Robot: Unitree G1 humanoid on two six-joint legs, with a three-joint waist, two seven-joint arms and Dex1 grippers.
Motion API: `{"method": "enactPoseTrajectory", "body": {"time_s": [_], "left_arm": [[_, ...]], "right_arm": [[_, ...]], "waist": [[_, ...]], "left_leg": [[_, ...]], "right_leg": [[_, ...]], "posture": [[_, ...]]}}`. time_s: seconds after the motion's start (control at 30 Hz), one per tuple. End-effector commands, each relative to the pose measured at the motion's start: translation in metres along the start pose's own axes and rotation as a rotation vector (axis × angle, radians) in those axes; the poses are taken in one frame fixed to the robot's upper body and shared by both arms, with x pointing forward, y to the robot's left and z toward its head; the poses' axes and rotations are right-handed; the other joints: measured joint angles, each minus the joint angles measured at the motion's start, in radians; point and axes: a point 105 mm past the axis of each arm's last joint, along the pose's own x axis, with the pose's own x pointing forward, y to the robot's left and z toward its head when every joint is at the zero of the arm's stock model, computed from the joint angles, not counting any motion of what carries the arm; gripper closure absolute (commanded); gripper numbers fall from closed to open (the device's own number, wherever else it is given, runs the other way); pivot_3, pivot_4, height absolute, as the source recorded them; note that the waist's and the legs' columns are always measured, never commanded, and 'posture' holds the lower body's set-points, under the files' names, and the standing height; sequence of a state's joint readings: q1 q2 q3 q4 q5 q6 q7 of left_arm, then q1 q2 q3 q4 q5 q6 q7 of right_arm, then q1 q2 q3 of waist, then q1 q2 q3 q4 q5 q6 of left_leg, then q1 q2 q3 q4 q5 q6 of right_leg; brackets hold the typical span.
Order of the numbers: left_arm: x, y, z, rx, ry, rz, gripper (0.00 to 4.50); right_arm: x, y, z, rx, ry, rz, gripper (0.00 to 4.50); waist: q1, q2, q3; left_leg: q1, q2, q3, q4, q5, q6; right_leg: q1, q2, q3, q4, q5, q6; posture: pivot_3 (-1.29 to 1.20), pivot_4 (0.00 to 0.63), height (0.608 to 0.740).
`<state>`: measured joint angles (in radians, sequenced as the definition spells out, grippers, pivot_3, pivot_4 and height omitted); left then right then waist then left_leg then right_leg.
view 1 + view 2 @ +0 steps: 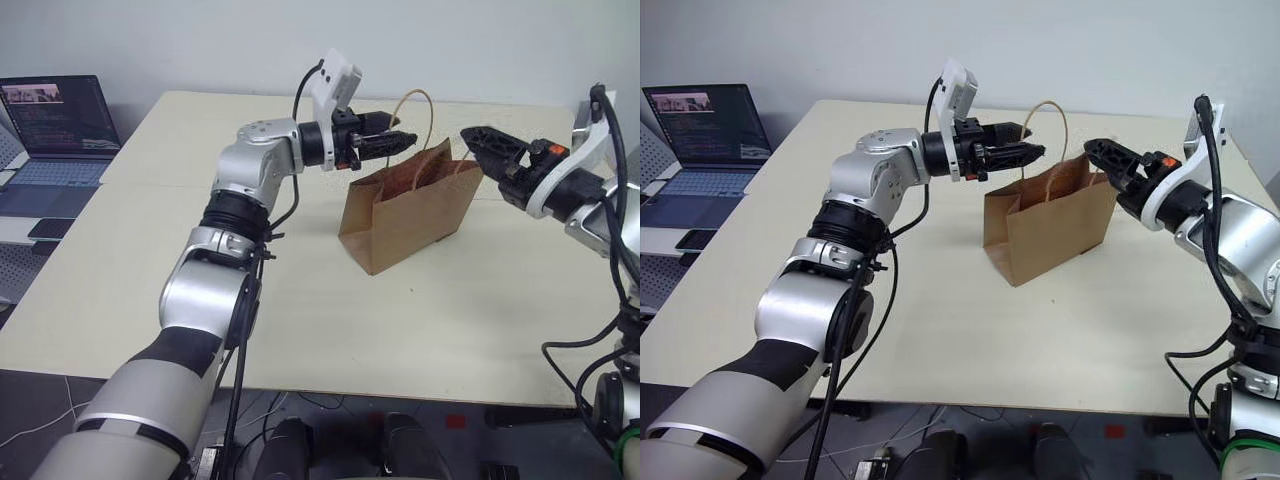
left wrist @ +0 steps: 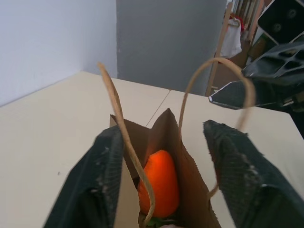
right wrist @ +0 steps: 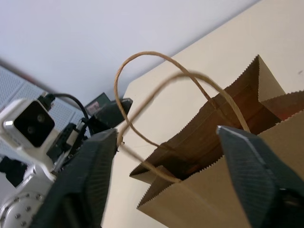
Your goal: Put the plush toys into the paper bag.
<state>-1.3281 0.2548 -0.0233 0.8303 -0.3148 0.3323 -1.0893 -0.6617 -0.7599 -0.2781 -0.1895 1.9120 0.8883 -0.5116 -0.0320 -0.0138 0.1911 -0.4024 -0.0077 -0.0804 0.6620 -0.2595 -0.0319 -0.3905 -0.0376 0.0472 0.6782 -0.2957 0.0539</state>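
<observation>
An open laptop (image 1: 60,130) sits at the far left, off the cream table (image 1: 150,290). The left gripper (image 1: 1032,152) hovers level at the rim of the brown kraft paper bag (image 1: 1055,225), fingers (image 2: 95,185) spread and empty, probably just clear of the orange carrot plush (image 2: 159,187) lying inside. The right gripper (image 1: 1095,150), also open and empty, faces the bag's opposite edge, likely to steady it; the egg toy I cannot make out

The paper bag (image 1: 405,215) between the two claws is matt brown kraft with saw-toothed rims and twisted cord handles. Inside it, the carrot (image 2: 159,187) looks soft, smooth orange plush. The table (image 1: 150,280) beneath is smooth, matt cream laminate.
</observation>
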Motion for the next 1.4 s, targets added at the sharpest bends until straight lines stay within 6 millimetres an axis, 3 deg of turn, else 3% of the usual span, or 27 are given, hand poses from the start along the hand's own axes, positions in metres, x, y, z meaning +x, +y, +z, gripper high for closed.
{"method": "enactPoseTrajectory", "body": {"time_s": [0.03, 0.07, 0.27, 0.4, 0.6, 0.83, 1.17, 1.4], "left_arm": [[-0.012, -0.001, 0.022, 0.041, -0.070, -0.006, 0.36], [-0.016, -0.001, 0.022, 0.039, -0.073, -0.006, 0.05], [-0.039, 0.003, 0.015, 0.028, -0.076, 0.053, 0.02], [-0.054, -0.004, 0.005, 0.021, -0.069, 0.060, 0.02], [-0.070, -0.020, -0.033, -0.002, -0.041, 0.103, 0.02], [-0.058, -0.028, -0.065, -0.063, -0.089, 0.188, 0.02], [-0.041, -0.043, -0.075, -0.086, -0.087, 0.120, 0.02], [-0.037, -0.040, -0.084, -0.071, -0.051, 0.133, 0.02]], "right_arm": [[-0.008, 0.017, 0.002, -0.179, 0.030, 0.078, 0.00], [-0.010, 0.016, 0.000, -0.243, 0.049, 0.076, 0.00], [-0.019, 0.009, -0.003, -0.572, 0.116, 0.065, 0.00], [-0.027, 0.012, -0.005, -0.678, 0.145, 0.133, 0.00], [-0.046, 0.013, -0.014, -0.786, 0.221, 0.225, 0.00], [-0.058, 0.014, -0.021, -0.806, 0.268, 0.265, 0.00], [-0.062, 0.013, -0.029, -0.810, 0.294, 0.277, 0.00], [-0.063, 0.013, -0.030, -0.810, 0.297, 0.278, 0.00]], "waist": [[0.000, 0.000, 0.000], [0.000, 0.000, 0.000], [0.001, 0.000, 0.000], [0.000, 0.000, 0.000], [0.004, 0.000, 0.000], [0.010, 0.000, 0.000], [0.007, 0.000, 0.000], [0.007, 0.000, 0.000]], "left_leg": [[0.000, 0.000, 0.000, 0.000, 0.000, 0.000], [0.000, 0.000, 0.000, 0.000, 0.000, 0.000], [0.000, 0.000, -0.001, 0.000, 0.000, 0.000], [0.000, 0.001, 0.000, 0.000, 0.000, 0.000], [0.000, 0.002, -0.001, 0.000, 0.000, 0.000], [0.001, 0.001, 0.000, 0.003, 0.000, 0.000], [0.002, 0.001, 0.000, 0.003, 0.000, 0.000], [0.002, 0.001, 0.000, 0.003, 0.000, 0.000]], "right_leg": [[0.000, 0.000, 0.000, 0.000, 0.000, 0.000], [0.000, 0.000, 0.000, 0.000, 0.000, 0.000], [0.000, 0.000, 0.000, 0.000, 0.000, 0.000], [0.000, 0.000, 0.000, 0.000, 0.000, 0.000], [0.000, -0.002, 0.000, 0.000, 0.000, 0.000], [0.002, -0.003, 0.000, -0.001, 0.000, 0.000], [0.002, -0.002, 0.000, 0.000, 0.000, 0.000], [0.002, -0.002, 0.000, 0.000, 0.000, 0.000]], "posture": [[0.00, 0.150, 0.740], [0.00, 0.150, 0.740], [0.00, 0.150, 0.740], [0.00, 0.150, 0.740], [0.00, 0.150, 0.740], [0.00, 0.150, 0.740], [0.00, 0.150, 0.740], [0.00, 0.150, 0.740]]}}
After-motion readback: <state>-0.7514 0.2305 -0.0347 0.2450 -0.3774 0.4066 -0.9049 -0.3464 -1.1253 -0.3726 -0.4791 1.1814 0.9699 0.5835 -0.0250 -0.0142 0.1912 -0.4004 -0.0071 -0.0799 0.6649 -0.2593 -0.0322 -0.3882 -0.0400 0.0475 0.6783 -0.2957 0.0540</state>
